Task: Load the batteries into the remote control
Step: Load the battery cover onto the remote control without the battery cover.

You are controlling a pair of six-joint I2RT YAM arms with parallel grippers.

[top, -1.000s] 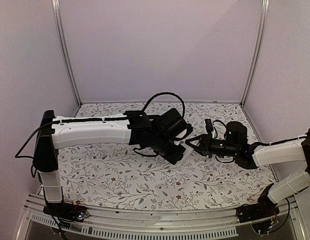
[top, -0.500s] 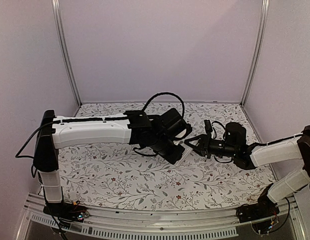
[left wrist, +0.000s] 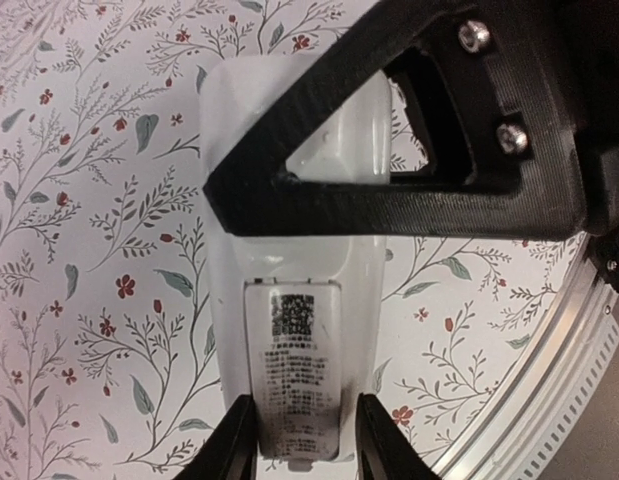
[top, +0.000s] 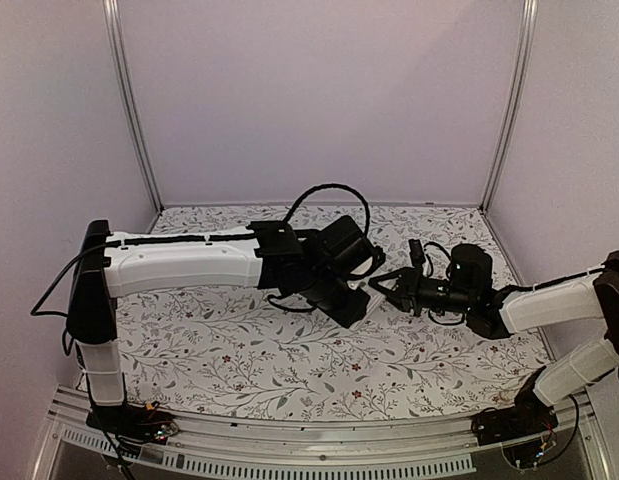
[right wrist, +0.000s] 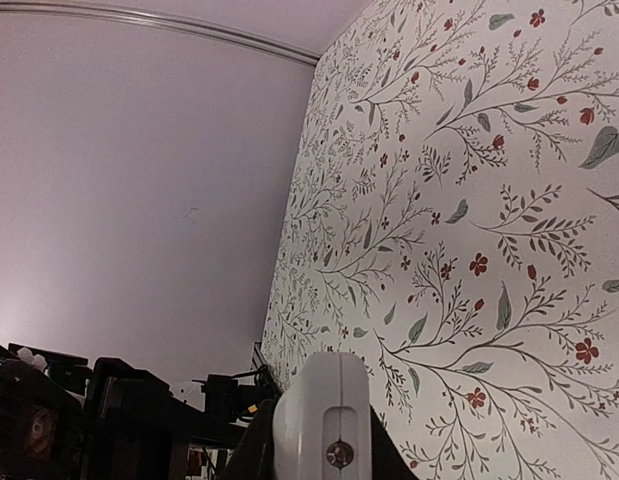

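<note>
The white remote control [left wrist: 289, 330], label [left wrist: 294, 385] side up, sits over the counter's [left wrist: 79, 250] middle. The left claw [left wrist: 299, 445] is open around its 6 o'clock end, the right claw [top: 377, 288] clamps its 12 o'clock end.

White remote [left wrist: 294, 350] with a dark printed label [left wrist: 292, 385]; white cloth [left wrist: 89, 250] with green leaves and small red flowers.

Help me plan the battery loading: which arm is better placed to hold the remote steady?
Right. The left gripper flanks the remote at its labelled end on both sides; the right gripper grips its other half.
</note>
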